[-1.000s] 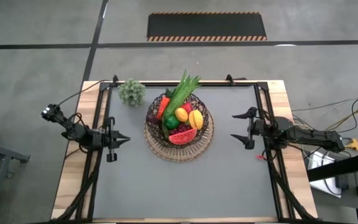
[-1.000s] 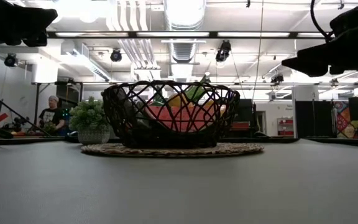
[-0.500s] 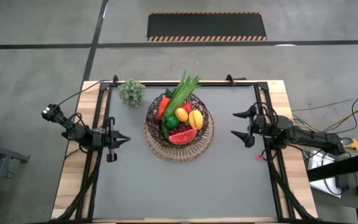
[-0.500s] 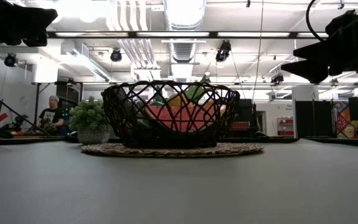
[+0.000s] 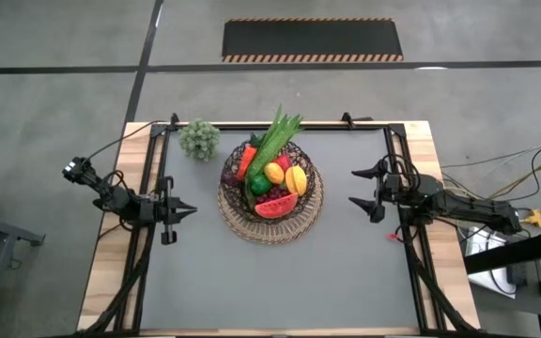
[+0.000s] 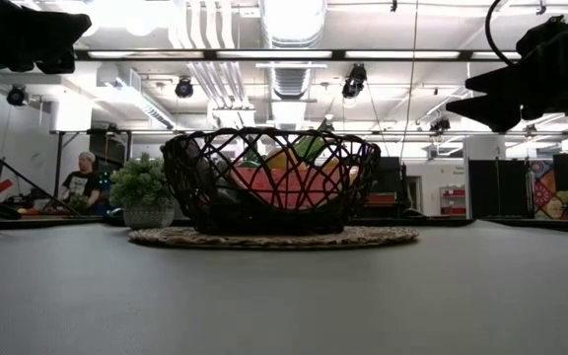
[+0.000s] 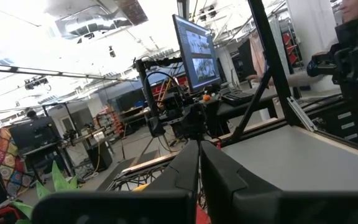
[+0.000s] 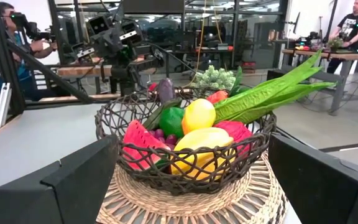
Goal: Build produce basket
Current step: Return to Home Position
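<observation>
A round, shallow basket of dark brown looping wire on a tan wicker rim (image 5: 242,225) is seen just above the middle of the overhead frame, on a grey table surface (image 5: 280,282). It is filled with toy produce: a red watermelon slice (image 5: 275,206) at its lower edge, a yellow lemon (image 5: 274,173) at the centre, and long green leaves (image 5: 276,139) whose long axis runs toward the upper right, out over the rim. A pale grey-green bushy clump (image 5: 199,139) is set just beside the basket at upper left. At the basket's right, the right gripper (image 5: 355,188) is pointed at it, its two fingers spread wide with nothing between them. At the basket's left, the left gripper (image 5: 192,210) is pointed at it with fingers pressed together, holding nothing. Both are held clear of the rim and about equally near. Nothing is judged left to load, so any retreat would be made straight outward, toward each side edge of the frame.
</observation>
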